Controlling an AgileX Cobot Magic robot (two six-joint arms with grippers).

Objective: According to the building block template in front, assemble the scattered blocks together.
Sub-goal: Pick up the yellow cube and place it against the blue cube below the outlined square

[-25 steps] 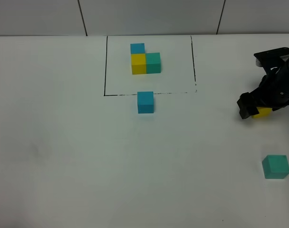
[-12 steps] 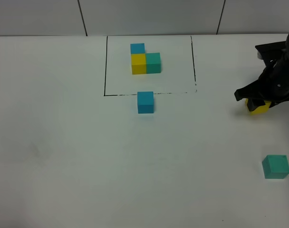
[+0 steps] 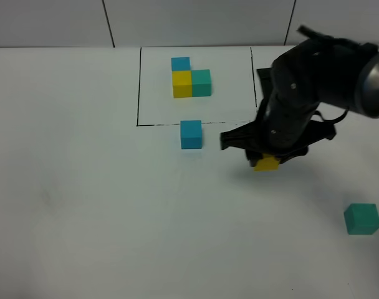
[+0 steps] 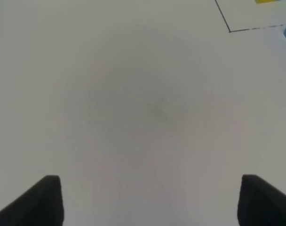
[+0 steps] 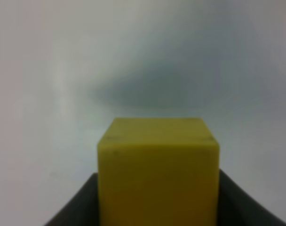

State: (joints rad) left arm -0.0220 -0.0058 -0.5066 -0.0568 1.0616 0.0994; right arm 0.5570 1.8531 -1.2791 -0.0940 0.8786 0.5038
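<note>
One matte yellow cube point(image 3: 267, 164) is clamped in the right hand point(image 3: 265, 157), seemingly off the worktop point(image 3: 83, 218), for joining the sky-blue cube point(image 3: 191, 134).

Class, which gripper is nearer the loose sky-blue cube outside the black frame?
Right. The right gripper, clamping a yellow cube, hangs near the sky-blue cube; the left gripper is outside the high view, farther away.

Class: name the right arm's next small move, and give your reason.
Probably carry the held yellow cube leftward, setting it directly in front of the loose blue cube; the template shows yellow in front of blue, and here they are apart.
</note>
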